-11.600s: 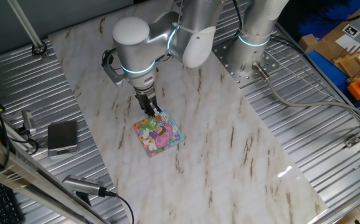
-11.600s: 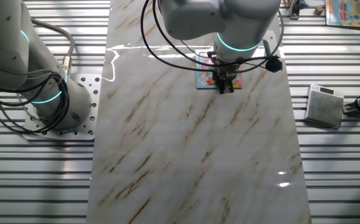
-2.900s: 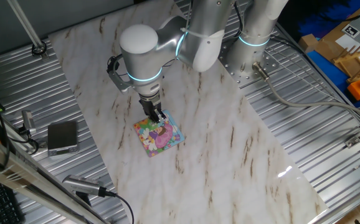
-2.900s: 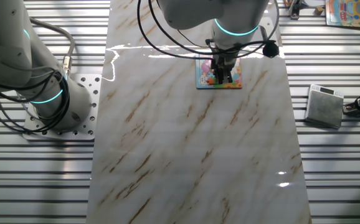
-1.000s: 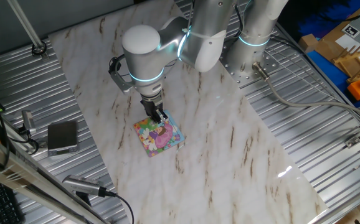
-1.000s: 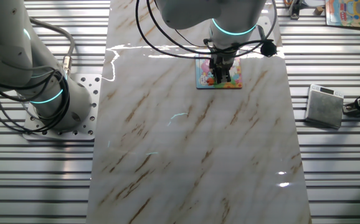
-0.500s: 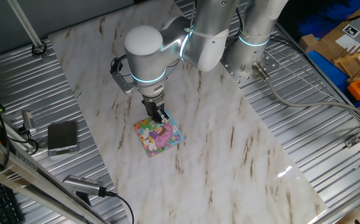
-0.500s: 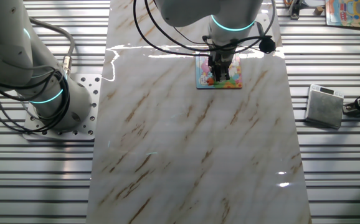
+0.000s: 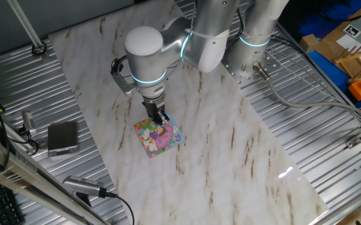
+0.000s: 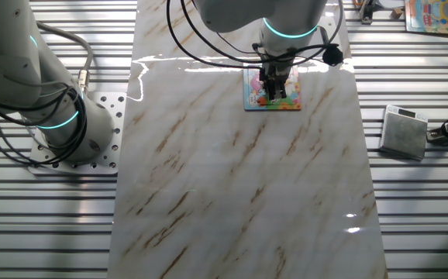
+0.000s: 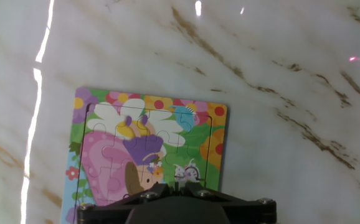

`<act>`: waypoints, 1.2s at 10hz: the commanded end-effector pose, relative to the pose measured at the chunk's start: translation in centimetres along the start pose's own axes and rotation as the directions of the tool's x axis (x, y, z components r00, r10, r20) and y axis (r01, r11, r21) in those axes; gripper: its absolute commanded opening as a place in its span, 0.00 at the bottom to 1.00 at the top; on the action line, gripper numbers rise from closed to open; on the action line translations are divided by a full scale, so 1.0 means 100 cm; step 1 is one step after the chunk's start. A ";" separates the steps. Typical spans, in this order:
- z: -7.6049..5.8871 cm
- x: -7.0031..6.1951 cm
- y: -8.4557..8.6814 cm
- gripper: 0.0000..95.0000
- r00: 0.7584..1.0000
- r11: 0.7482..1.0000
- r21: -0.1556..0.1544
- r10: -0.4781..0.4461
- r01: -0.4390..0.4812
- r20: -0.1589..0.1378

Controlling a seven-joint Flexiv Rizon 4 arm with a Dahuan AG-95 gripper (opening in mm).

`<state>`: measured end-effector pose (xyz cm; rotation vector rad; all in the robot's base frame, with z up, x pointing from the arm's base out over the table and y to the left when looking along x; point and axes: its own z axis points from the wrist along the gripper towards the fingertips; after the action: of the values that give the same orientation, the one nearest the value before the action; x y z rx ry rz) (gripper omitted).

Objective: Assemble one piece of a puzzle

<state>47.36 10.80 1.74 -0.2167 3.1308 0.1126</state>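
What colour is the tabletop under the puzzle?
White marble with brown veins, clearest in the hand view.

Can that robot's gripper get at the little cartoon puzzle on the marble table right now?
Probably yes: the gripper already hangs right over the puzzle, with nothing between them.

The puzzle (image 9: 159, 135) is lying flat on the marble table (image 9: 230, 144). The gripper (image 9: 160, 117) is hanging right over the puzzle, at its edge nearest the robot's base (image 9: 250, 59). In the other fixed view the gripper (image 10: 275, 89) is sitting over the middle of the puzzle (image 10: 252, 91). A small box (image 9: 62, 137) is resting off the table on the metal slats, well apart from the puzzle, on the side away from the base.
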 end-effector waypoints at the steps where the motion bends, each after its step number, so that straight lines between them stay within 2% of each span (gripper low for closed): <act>1: 0.000 -0.001 0.001 0.00 1.000 1.000 -0.001 0.003 -0.003 0.000; 12: 0.002 -0.004 0.004 0.00 1.000 1.000 -0.001 0.011 -0.011 -0.001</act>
<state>47.66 11.27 1.54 -0.1988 3.1329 0.1146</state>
